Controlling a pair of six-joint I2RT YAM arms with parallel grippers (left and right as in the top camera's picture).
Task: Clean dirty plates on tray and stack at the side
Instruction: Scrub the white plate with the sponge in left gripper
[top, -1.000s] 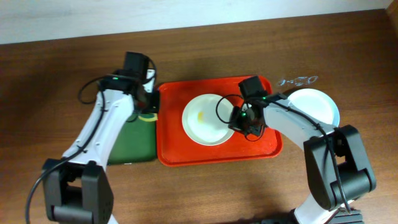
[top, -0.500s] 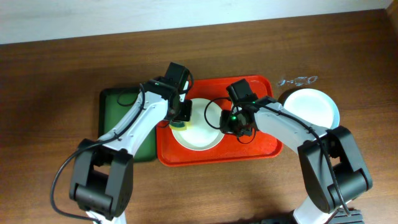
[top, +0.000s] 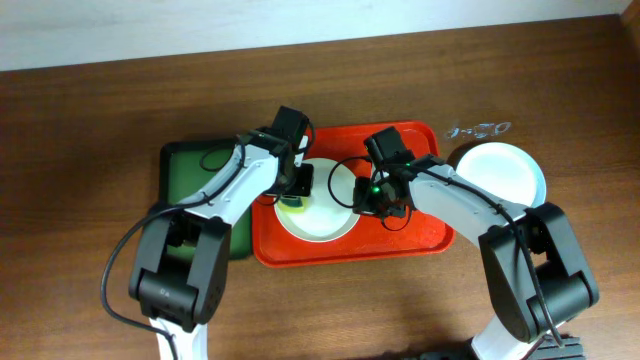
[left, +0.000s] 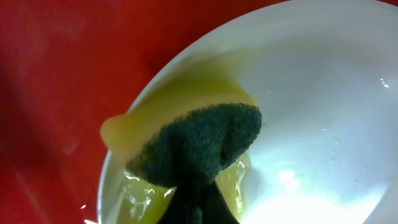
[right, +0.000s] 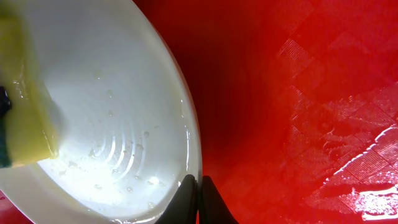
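Note:
A cream-white dirty plate (top: 325, 215) lies on the red-orange tray (top: 420, 235). My left gripper (top: 297, 190) is shut on a yellow sponge with a dark green scouring face (left: 193, 137), and the sponge presses on the plate's wet left part (left: 323, 112). At the plate's right rim my right gripper (top: 372, 197) is pinched shut; in the right wrist view its fingertips (right: 198, 185) clamp the rim of the plate (right: 112, 106), with the sponge (right: 25, 124) at the far left. Two more plates (top: 500, 170) are stacked on the table right of the tray, white over pale mint-blue.
A dark green tray (top: 185, 165) lies left of the red one, partly under my left arm. A small clear glinting thing (top: 480, 128) sits on the wooden table behind the stack. The tray floor (right: 298, 93) right of the plate is wet.
My left arm swung from the green tray onto the plate, carrying the sponge. The right gripper moved left to the plate's rim, and the plate slid slightly left.

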